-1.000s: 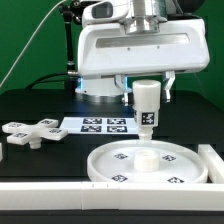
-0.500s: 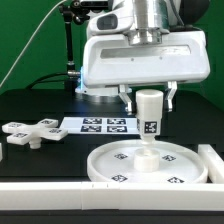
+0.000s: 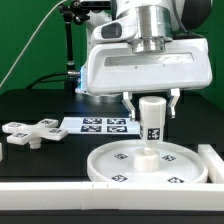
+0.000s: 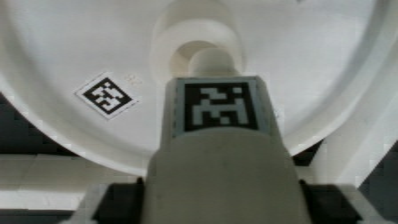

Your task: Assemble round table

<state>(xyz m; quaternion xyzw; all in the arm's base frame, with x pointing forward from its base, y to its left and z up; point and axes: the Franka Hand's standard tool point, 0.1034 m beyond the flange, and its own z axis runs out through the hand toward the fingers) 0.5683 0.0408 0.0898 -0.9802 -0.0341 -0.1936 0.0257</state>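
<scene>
gripper (image 3: pixel 151 103): clamped on the post (image 3: pixel 152 118), centre-right of exterior frame
post axis: vertical, tag toward camera
disc (image 3: pixel 105 170): flat on table, lower right
key relation: hub (image 3: pixel 147 155) directly below post's lower end; gap or contact, can't tell
wrist check: post lines up with hub (image 4: pixel 199 50)
next (judgement): straight descent
cross piece (image 3: pixel 30 131): far left, well apart

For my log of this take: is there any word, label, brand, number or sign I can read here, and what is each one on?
No words, brands or numbers are readable in either view; there are only coded square tags.
post: black-and-white square tag, a pattern, no text.
disc: several such tags, no text.
cross-shaped piece: tags too small to make out.
marker board: printed tags only, no lettering.
</scene>
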